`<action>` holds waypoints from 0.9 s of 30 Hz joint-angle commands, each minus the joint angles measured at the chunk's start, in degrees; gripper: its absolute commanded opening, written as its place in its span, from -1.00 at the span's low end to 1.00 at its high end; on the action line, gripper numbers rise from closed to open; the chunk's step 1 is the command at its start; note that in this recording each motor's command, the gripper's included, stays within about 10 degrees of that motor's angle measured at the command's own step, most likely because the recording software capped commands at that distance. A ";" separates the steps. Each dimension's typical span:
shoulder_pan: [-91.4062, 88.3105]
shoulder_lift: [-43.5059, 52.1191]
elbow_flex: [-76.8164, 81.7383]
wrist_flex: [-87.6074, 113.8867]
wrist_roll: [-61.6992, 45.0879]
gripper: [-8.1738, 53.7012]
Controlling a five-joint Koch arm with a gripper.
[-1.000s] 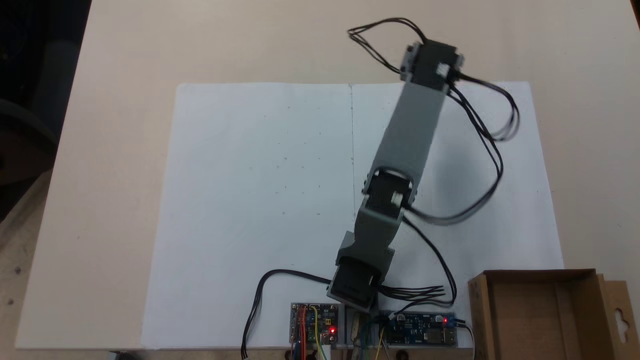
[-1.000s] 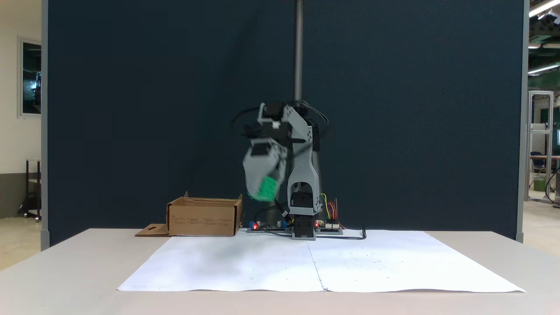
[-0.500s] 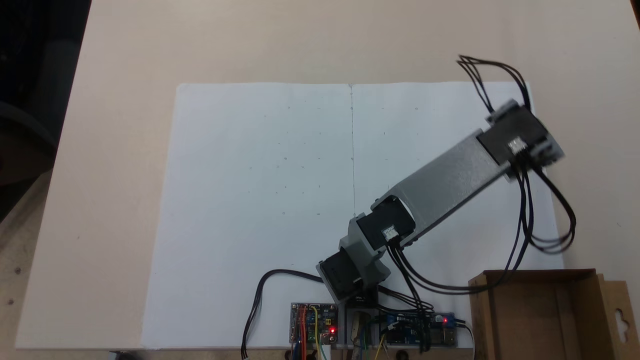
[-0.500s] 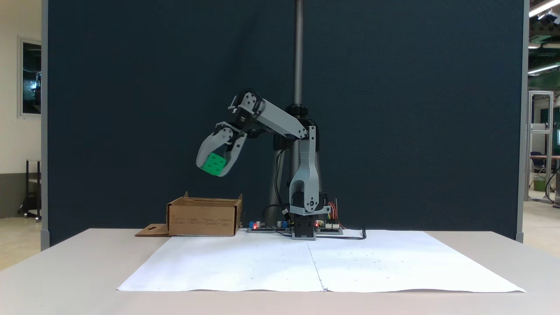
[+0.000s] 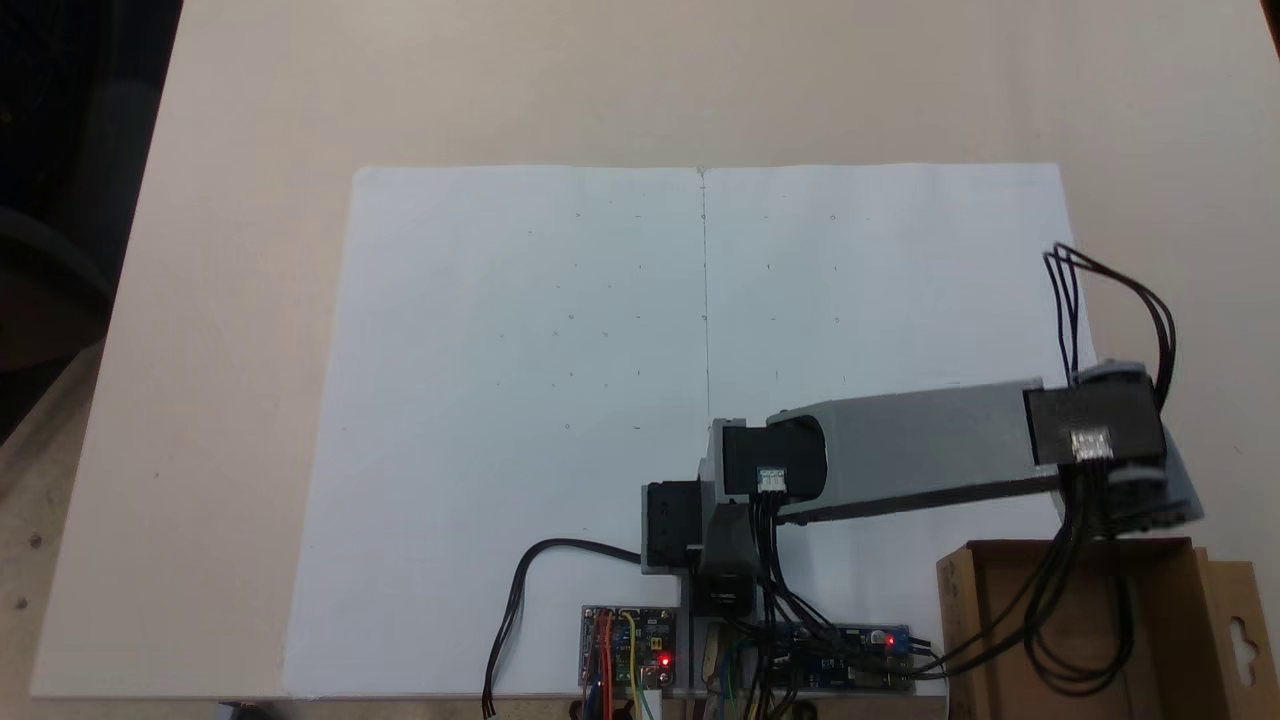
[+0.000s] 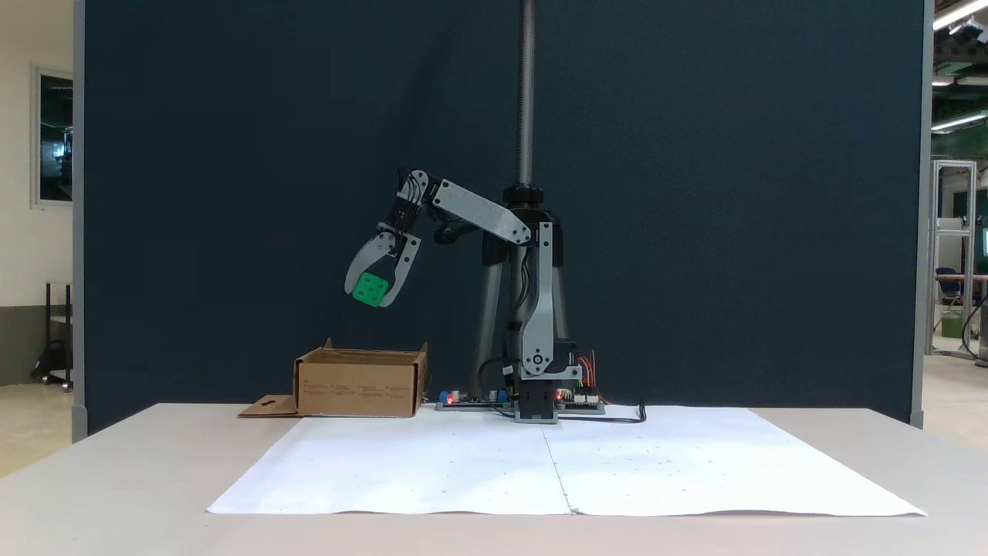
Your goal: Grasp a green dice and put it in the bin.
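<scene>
White paper sheets [image 5: 520, 400] cover the beige table [image 5: 250, 100], with circuit boards [image 5: 628, 645] at one edge.

No legible text, label or number anywhere (circuit boards [image 5: 628, 645] too small).

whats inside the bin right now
In a fixed view the bin shows bare cardboard floor; hanging cables cover part of it. The green dice hangs above, clamped in the gripper.
</scene>
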 commanded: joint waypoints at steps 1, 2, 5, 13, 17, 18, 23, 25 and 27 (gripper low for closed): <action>3.25 1.23 -1.05 2.02 -7.29 -0.34; 4.48 0.44 -1.05 1.67 -8.09 -0.34; 7.65 -2.46 -1.05 -1.05 -10.46 -0.34; 13.62 -10.37 -1.05 -8.44 -14.41 -0.34; 14.85 -14.68 -1.05 -11.60 -15.82 -0.34; 15.03 -15.64 -1.05 -12.13 -16.17 -0.34; 15.21 -18.81 0.97 -12.30 -17.58 -0.34; 15.21 -19.42 1.76 -12.30 -17.93 -0.34; 15.12 -19.78 2.20 -12.30 -18.02 -0.34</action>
